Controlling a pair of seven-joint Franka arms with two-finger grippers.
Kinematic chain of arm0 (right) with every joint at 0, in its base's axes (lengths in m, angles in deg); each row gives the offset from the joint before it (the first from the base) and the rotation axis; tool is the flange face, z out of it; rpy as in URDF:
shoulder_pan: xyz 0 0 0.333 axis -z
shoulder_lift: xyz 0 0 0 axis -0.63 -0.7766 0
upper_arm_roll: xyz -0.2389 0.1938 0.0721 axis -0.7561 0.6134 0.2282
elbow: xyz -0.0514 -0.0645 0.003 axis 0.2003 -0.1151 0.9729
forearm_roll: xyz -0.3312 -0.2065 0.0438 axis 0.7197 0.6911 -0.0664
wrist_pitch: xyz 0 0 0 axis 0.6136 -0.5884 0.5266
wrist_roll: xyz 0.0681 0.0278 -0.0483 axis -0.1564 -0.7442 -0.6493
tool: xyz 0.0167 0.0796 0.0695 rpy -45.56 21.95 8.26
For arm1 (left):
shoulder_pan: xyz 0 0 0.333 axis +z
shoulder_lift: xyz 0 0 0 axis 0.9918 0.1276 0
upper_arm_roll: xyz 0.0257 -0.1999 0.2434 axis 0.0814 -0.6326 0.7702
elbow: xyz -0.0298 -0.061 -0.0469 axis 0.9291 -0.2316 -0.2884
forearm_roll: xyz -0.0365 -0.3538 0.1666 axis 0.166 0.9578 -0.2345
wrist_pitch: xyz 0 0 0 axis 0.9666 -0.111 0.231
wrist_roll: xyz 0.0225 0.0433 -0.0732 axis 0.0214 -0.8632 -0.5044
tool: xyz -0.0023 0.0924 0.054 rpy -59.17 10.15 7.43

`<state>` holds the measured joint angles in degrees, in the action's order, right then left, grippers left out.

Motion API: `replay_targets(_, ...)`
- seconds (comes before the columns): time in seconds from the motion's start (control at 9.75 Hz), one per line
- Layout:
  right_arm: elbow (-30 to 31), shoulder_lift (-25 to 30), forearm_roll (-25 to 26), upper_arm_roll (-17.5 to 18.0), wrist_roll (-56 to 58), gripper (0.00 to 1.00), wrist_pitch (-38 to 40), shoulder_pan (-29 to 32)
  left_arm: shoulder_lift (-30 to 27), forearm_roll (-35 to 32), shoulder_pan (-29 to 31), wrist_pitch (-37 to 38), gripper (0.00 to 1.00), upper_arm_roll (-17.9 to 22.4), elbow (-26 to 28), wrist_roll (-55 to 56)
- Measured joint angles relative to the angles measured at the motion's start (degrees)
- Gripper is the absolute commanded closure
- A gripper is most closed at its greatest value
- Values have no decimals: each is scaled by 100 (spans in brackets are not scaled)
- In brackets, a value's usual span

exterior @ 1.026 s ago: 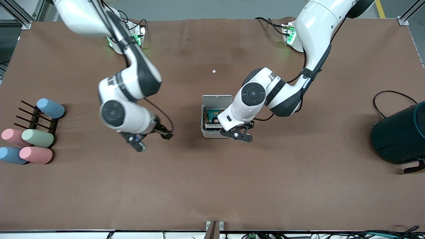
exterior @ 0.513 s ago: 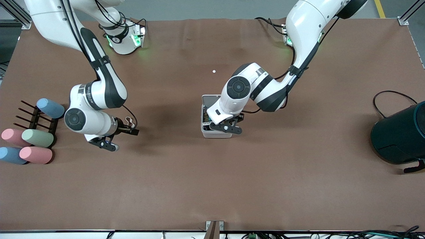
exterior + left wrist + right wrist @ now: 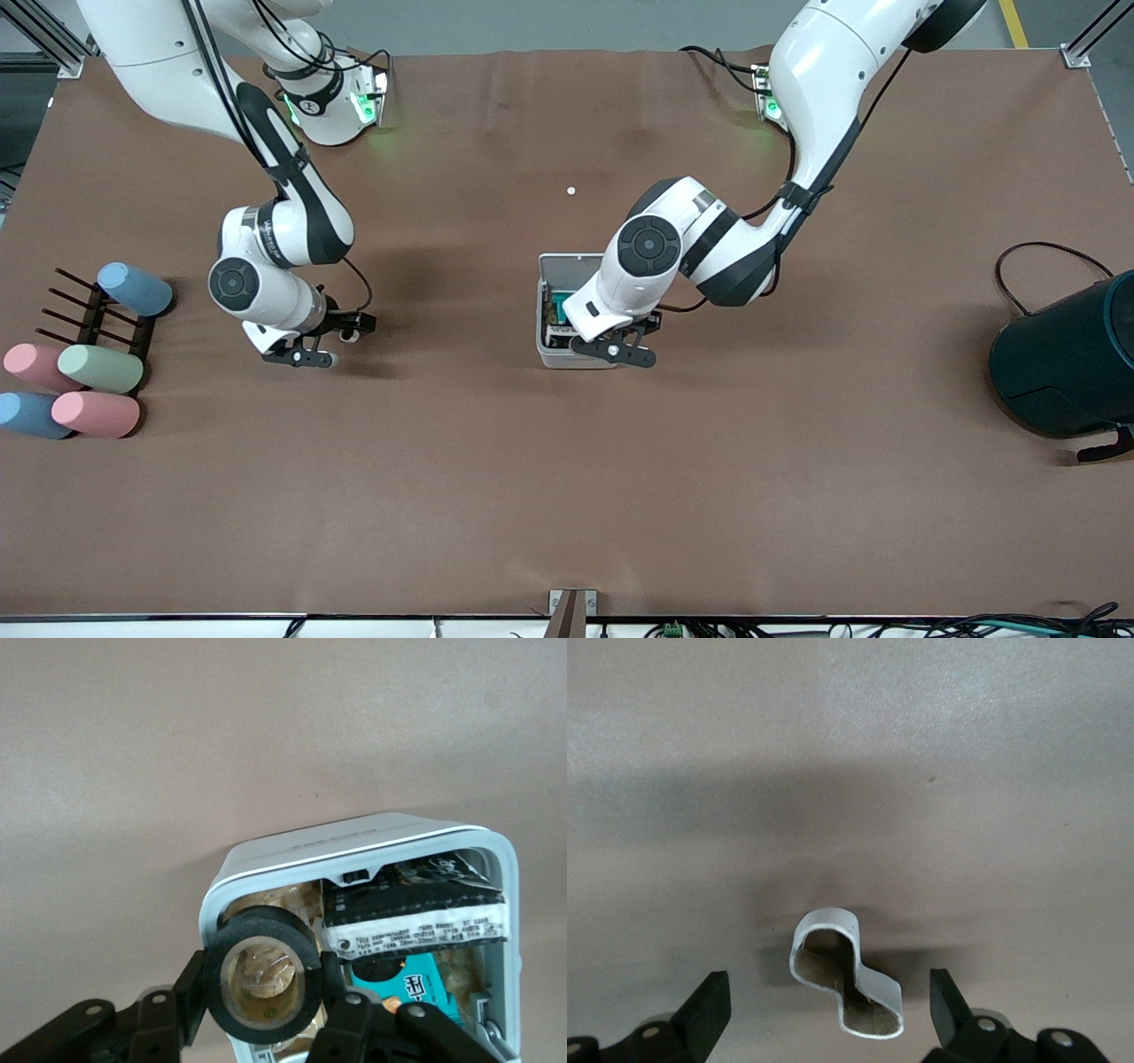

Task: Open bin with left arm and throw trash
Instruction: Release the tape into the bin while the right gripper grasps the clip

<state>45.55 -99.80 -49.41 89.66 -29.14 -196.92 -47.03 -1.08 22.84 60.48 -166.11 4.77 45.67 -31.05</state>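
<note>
The white bin [image 3: 567, 356] stands mid-table with its lid [image 3: 580, 264] swung up and open. My left gripper [image 3: 616, 348] hangs over the bin's edge nearest the front camera, shut on the black tape roll [image 3: 263, 974]. In the left wrist view the bin [image 3: 266, 859] holds the black shiny wrapper [image 3: 412, 904] on a teal packet [image 3: 416, 979]. My right gripper [image 3: 299, 357] is low over the table toward the right arm's end, open. In the right wrist view the pale rubber-band loop [image 3: 873, 979] lies on the table between its open fingers [image 3: 709, 1005], untouched.
Pastel cylinders [image 3: 97, 368] lie round a black rack [image 3: 106, 310] at the right arm's end. A big dark teal cylinder [image 3: 1063, 354] with a black cable stands at the left arm's end. A small white speck [image 3: 570, 190] lies on the brown table [image 3: 567, 496].
My right arm swung toward its own end of the table and now has its open gripper round the rubber band. My left gripper, holding the tape roll, shifted only slightly at the bin.
</note>
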Motion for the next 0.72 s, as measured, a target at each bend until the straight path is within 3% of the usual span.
replay_targets(0.1, 69, 16, 2, 0, 19, 49, -88, 0, 0, 0, -2, 6, 0, 0, 3, -4)
replay_targets(0.21, 85, 18, 2, -1, 26, 74, -99, 0, 2, -34, -3, 16, 0, 0, 15, -5)
replay_targets(0.31, 86, 18, 2, -7, 27, 93, -100, 2, 5, -72, -1, 21, 0, 1, 19, -5)
replay_targets(0.41, 86, 19, 2, -15, 27, 100, -100, 5, 4, -83, 7, 21, 0, 3, 11, -5)
replay_targets(0.72, 10, 196, -9, -20, -143, 100, 92, 12, -259, -115, 299, 437, 0, 4, -160, -6)
